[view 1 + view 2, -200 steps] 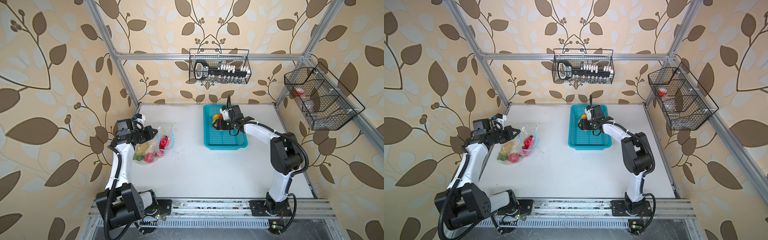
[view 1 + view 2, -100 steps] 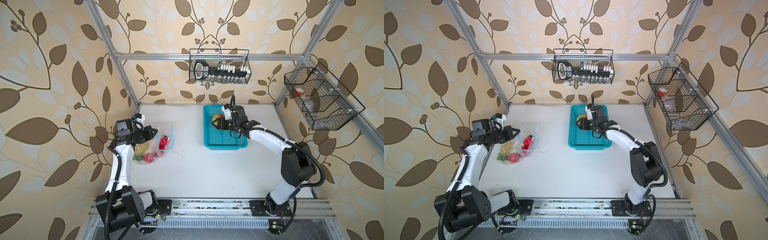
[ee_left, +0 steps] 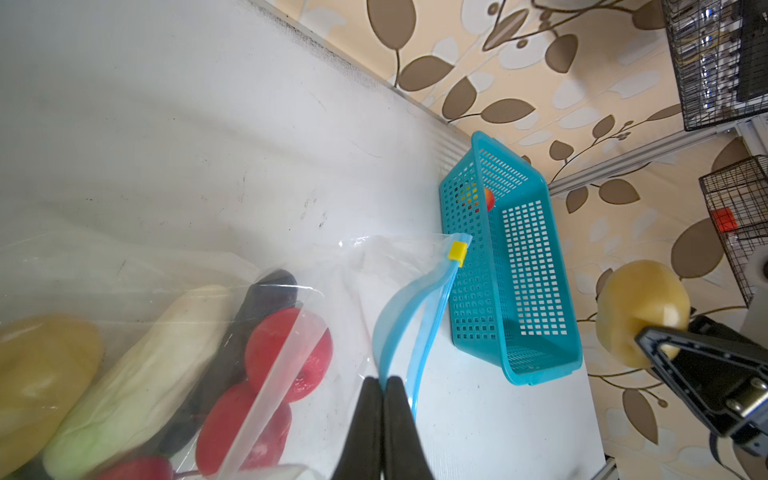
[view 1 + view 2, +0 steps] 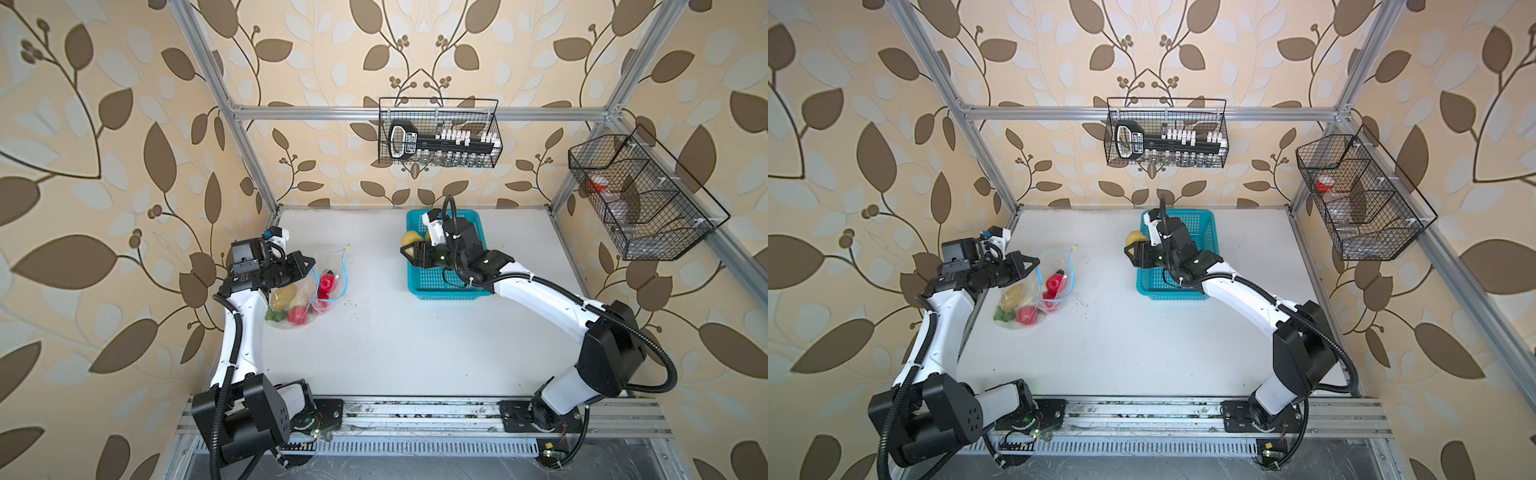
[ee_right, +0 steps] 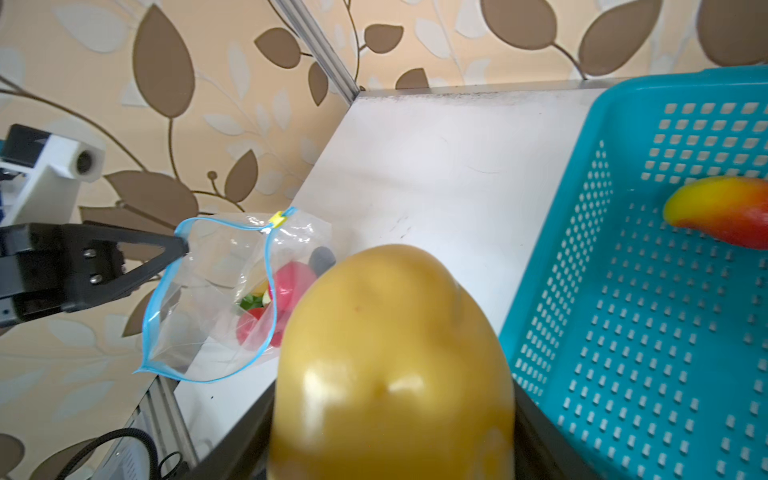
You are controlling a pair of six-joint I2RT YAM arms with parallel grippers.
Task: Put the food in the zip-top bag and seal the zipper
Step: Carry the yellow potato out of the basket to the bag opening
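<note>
The clear zip-top bag (image 4: 309, 286) (image 4: 1034, 291) lies at the table's left with its mouth gaping. Inside it are a tan potato (image 3: 41, 365), a white vegetable (image 3: 137, 374), a dark eggplant (image 3: 266, 291), red fruits (image 3: 286, 353) and green leaves (image 4: 274, 316). My left gripper (image 4: 311, 264) (image 3: 384, 380) is shut on the blue zipper strip (image 3: 399, 316), holding one side of the mouth up. The yellow slider (image 3: 457, 251) (image 5: 276, 218) sits at the far end. My right gripper (image 4: 409, 249) (image 5: 395, 390) is shut on a second tan potato (image 4: 409, 237) (image 5: 390, 332), held above the basket's left rim.
The turquoise basket (image 4: 440, 286) (image 5: 665, 332) stands at the back middle with a red-yellow fruit (image 5: 719, 212) lying in it. A wire basket (image 4: 438, 137) hangs on the back wall and another wire basket (image 4: 640, 195) on the right wall. Bare white table (image 4: 395, 340) lies between bag and basket.
My right gripper has lifted the potato and carried it left to the basket's edge, the arm stretching out. The left gripper and the bag have stayed put.
</note>
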